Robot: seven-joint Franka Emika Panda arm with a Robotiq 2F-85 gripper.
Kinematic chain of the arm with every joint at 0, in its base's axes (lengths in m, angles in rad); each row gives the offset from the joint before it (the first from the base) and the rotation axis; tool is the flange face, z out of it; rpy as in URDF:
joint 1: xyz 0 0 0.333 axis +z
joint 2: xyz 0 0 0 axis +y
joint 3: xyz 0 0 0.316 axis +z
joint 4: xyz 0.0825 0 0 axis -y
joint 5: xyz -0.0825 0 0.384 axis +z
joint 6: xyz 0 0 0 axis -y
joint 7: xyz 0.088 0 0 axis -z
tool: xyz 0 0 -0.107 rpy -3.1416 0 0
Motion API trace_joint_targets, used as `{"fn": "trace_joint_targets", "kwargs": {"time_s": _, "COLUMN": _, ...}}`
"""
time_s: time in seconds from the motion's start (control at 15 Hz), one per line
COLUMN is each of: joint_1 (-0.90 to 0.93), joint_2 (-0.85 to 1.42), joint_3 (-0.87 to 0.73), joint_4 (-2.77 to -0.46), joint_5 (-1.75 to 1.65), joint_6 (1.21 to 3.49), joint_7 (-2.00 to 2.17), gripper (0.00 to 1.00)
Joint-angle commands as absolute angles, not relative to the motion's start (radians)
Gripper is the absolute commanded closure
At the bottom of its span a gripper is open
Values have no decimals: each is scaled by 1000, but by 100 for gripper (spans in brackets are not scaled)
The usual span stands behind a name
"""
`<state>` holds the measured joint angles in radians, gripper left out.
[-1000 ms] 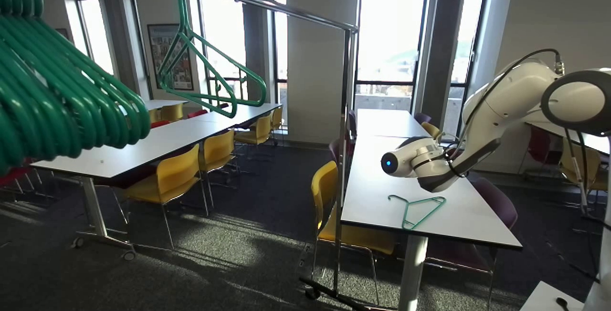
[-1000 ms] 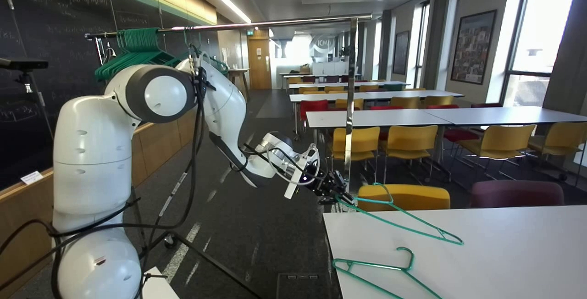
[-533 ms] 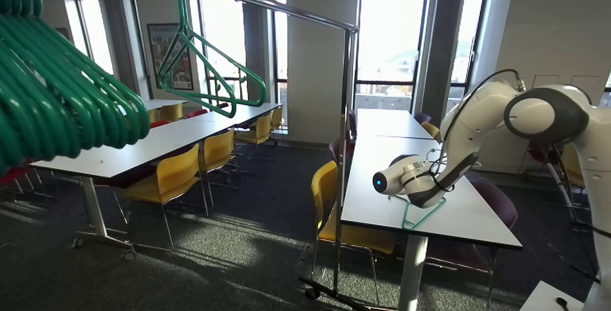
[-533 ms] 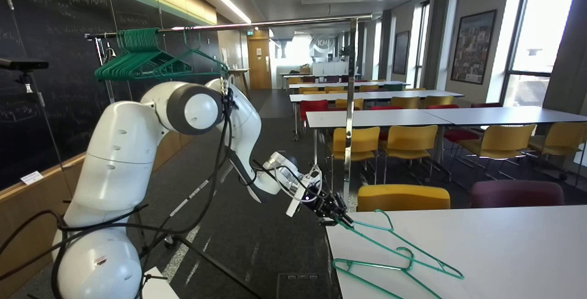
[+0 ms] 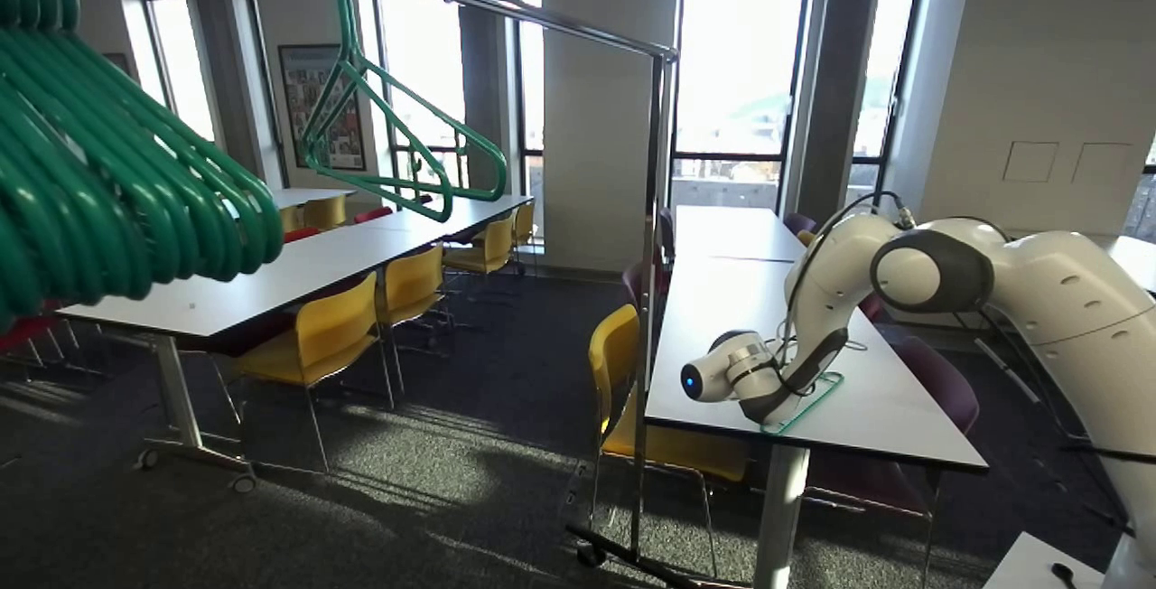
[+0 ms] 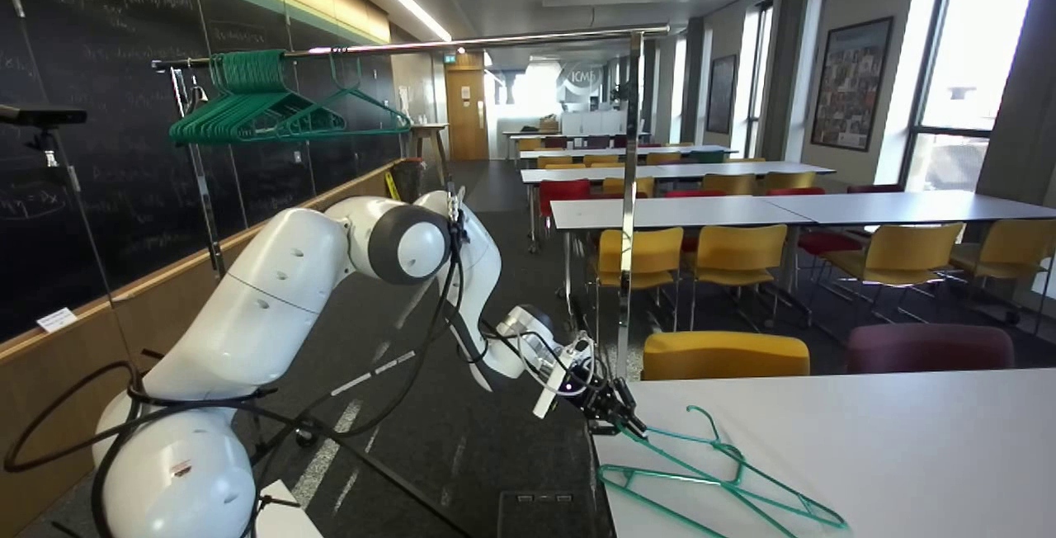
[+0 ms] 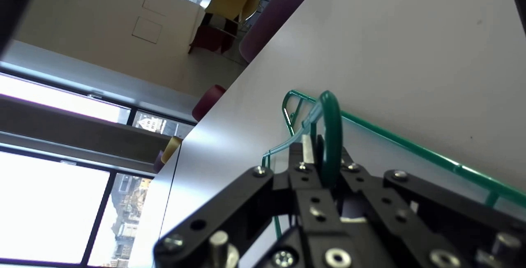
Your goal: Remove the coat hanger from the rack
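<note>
The hand (image 7: 324,155) is drawn nearly together, with no more gap than the tube it pinches: it has hold of the coat hanger (image 7: 332,136) at or close to one corner. The hanger reaches inward from the end edge of the table (image 6: 907,439), hook toward the long edge where a yellow chair (image 6: 726,356) stands. It is low over the top; whether it touches, I cannot tell. Taking it off the rack (image 6: 629,191) looks done, so the step in hand is, I judge, setting it down. The next move should be spreading the hand and backing out along its slant so the corner slips free.

The hand points obliquely down, away from the base of the arm (image 6: 272,290), near the table corner beside the rack's upright. Behind it the arm arches, elbow high, forearm dropping steeply to the wrist.

In an exterior view the held hanger's outline crosses a second hanger (image 6: 672,477), which lies on the table by the same end edge; their hooks could snag as the hand leaves. Farther out, well apart, a bunch of green hangers (image 6: 256,109) hangs on the rack's bar.
</note>
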<state>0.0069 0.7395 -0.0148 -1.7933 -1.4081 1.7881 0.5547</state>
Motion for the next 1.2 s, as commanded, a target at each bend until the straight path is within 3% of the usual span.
{"fn": "trace_joint_targets", "kwargs": {"time_s": 0.0, "joint_1": 18, "joint_2": 826, "joint_3": -27, "joint_4": -1676, "joint_5": -1383, "joint_6": 1719, "joint_7": 561, "gripper": 98}}
{"fn": "trace_joint_targets", "kwargs": {"time_s": 0.2, "joint_1": 13, "joint_2": 875, "joint_3": -32, "joint_4": -1620, "joint_5": -1368, "joint_6": 1701, "joint_7": 550, "gripper": 98}}
{"fn": "trace_joint_targets", "kwargs": {"time_s": 0.27, "joint_1": 10, "joint_2": 888, "joint_3": -35, "joint_4": -1607, "joint_5": -1362, "joint_6": 1700, "joint_7": 536, "gripper": 68}}
{"fn": "trace_joint_targets", "kwargs": {"time_s": 0.33, "joint_1": 9, "joint_2": 900, "joint_3": -37, "joint_4": -1593, "joint_5": -1356, "joint_6": 1696, "joint_7": 536, "gripper": 67}}
{"fn": "trace_joint_targets", "kwargs": {"time_s": 0.73, "joint_1": -3, "joint_2": 928, "joint_3": -41, "joint_4": -1561, "joint_5": -1325, "joint_6": 1720, "joint_7": 506, "gripper": 21}}
{"fn": "trace_joint_targets", "kwargs": {"time_s": 0.93, "joint_1": -47, "joint_2": 875, "joint_3": -11, "joint_4": -1612, "joint_5": -1319, "joint_6": 1874, "joint_7": 407, "gripper": 1}}
{"fn": "trace_joint_targets", "kwargs": {"time_s": 1.13, "joint_1": -78, "joint_2": 826, "joint_3": -11, "joint_4": -1656, "joint_5": -1320, "joint_6": 2058, "joint_7": 368, "gripper": 0}}
